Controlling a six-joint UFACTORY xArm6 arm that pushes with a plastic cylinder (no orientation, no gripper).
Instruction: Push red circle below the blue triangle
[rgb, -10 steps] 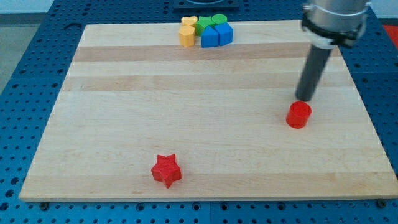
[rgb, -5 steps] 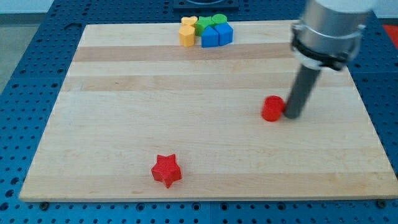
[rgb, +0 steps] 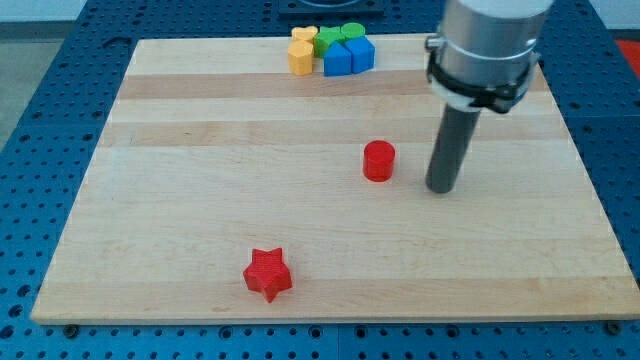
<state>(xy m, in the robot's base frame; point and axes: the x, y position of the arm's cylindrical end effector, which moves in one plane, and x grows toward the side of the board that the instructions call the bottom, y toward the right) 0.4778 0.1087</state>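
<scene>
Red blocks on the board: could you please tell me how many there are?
2: the red circle near the middle, left of my tip and apart from it, and the red star near the view's bottom.

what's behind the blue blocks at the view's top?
Behind the blue blocks sit a green circle and another green block, both partly covered; their lower parts are hidden. Yellow blocks sit to their left.

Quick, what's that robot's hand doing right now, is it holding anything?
No hand: my tip is a bare rod end, holding nothing, moving, apart from the red circle on its right in the view.
</scene>
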